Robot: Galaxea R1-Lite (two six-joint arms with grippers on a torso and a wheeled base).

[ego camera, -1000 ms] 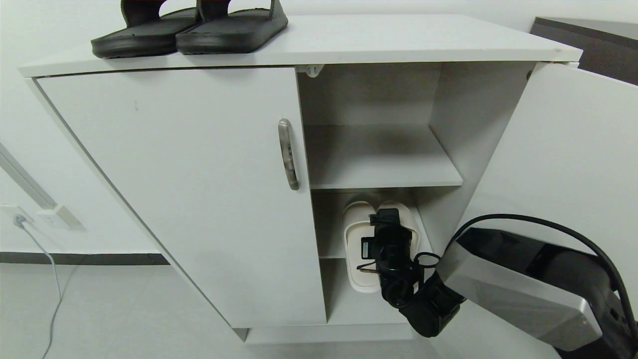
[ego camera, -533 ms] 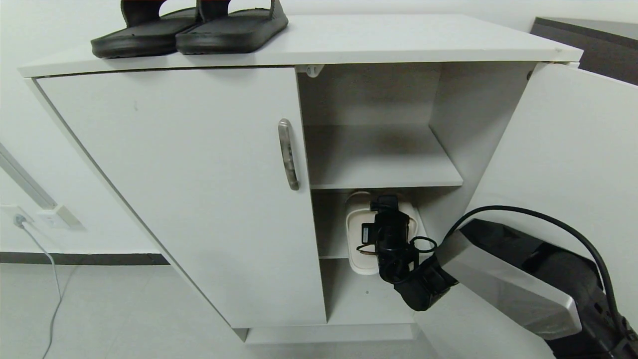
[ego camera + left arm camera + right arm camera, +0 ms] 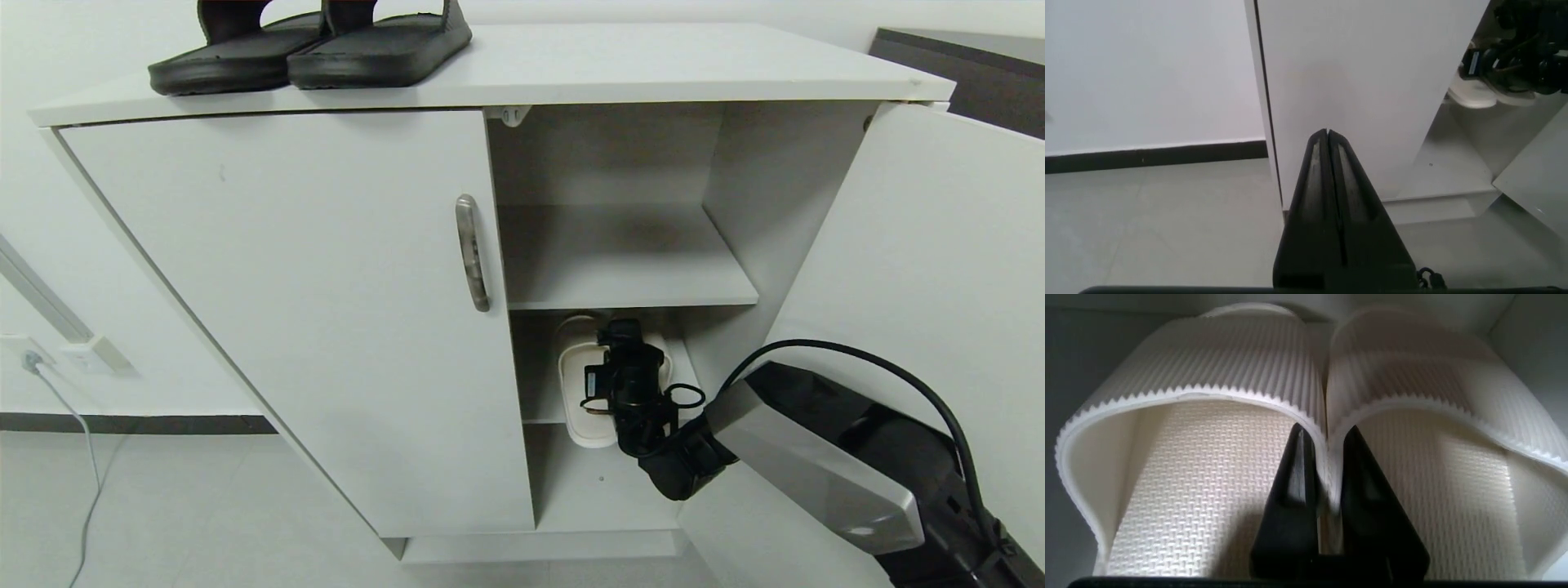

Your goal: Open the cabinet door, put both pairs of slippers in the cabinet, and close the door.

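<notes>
A pair of white slippers lies on the lower shelf of the white cabinet, under the upper shelf. My right gripper reaches in through the open right door. In the right wrist view this gripper is shut, pinching the touching inner edges of both white slippers. A pair of black slippers sits on the cabinet top at the left. My left gripper is shut and empty, low over the floor before the shut left door.
The left door carries a metal handle. A wall socket with a cable is at the left near the floor. A dark piece of furniture stands behind the open door. The bottom compartment holds nothing.
My right gripper has pushed deeper into the cabinet and slightly left, carrying the white slippers further onto the lower shelf. The left arm and black slippers have stayed put.
</notes>
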